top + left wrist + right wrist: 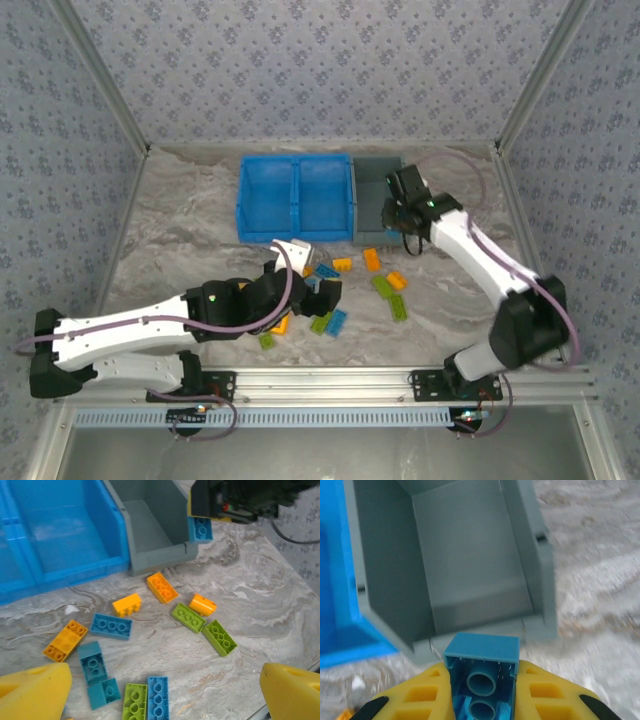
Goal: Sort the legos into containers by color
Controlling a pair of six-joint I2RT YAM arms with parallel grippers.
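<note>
On marbled table (180, 230) — patterned walls (320, 70), left jaws spread, right jaws clamping blue lego (481, 652)

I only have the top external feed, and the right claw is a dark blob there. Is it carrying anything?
Observer: Yes. The right claw is shut on a light blue brick, hollow underside toward the wrist camera.
Operator: What lies ahead of it?
Observer: The grey bin, its floor bare, its near wall just beyond the brick.
Operator: And the other arm?
Observer: The left claw is open wide above loose bricks, holding nothing.
</note>
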